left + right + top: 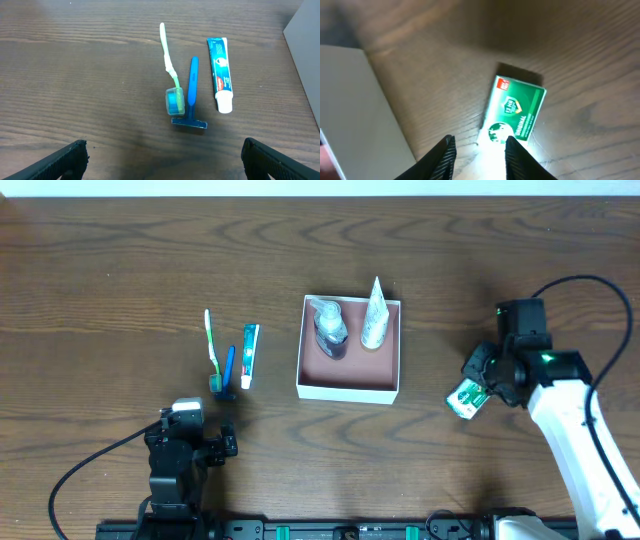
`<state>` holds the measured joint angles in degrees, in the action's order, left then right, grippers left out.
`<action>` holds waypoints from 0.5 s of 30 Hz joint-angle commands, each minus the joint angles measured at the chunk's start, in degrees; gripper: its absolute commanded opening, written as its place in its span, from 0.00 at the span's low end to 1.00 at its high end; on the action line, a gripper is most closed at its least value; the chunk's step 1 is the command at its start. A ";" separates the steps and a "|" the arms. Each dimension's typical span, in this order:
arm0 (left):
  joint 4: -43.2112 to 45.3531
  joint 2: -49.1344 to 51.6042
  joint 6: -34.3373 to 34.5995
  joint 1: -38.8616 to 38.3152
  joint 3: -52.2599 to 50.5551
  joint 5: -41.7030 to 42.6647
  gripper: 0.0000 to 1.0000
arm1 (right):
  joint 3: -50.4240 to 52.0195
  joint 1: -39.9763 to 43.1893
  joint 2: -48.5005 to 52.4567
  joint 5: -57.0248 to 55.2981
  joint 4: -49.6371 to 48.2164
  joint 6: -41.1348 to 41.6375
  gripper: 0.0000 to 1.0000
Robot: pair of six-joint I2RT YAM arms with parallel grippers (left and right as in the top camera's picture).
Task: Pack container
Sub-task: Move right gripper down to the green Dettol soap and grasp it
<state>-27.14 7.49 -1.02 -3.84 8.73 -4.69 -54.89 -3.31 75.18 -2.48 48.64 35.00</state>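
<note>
The right arm (572,418) is angled down; the green soap box (513,111) is on the table beneath the open right gripper (481,152), the container (347,390) lying leftward, well apart; the left gripper (165,156) is spread wide

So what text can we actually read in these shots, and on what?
"ORIGINAL": on the face of the green soap box, right wrist view.
Red corner tag on the same box: blurred, unreadable.
Toothpaste tube: print too small to read.
Nothing else shows legible text.
</note>
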 commanded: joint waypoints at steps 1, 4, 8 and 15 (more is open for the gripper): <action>-0.17 -0.35 0.92 0.28 -0.98 -0.24 0.98 | 0.00 -0.39 0.74 -1.75 0.70 -1.42 0.32; -0.17 -0.35 0.92 0.28 -0.98 -0.24 0.98 | 0.37 -0.39 2.32 -1.22 1.33 -1.20 0.38; -0.17 -0.35 0.92 0.28 -0.98 -0.22 0.98 | 1.57 -0.39 6.23 -0.92 1.66 -1.20 0.72; -0.17 -0.35 0.92 0.28 -0.98 -0.22 0.98 | 3.06 -0.39 16.76 0.50 -3.91 -1.22 0.87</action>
<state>-27.14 7.49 -1.02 -3.84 8.73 -4.69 -52.60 -3.31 88.53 -2.72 45.69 33.87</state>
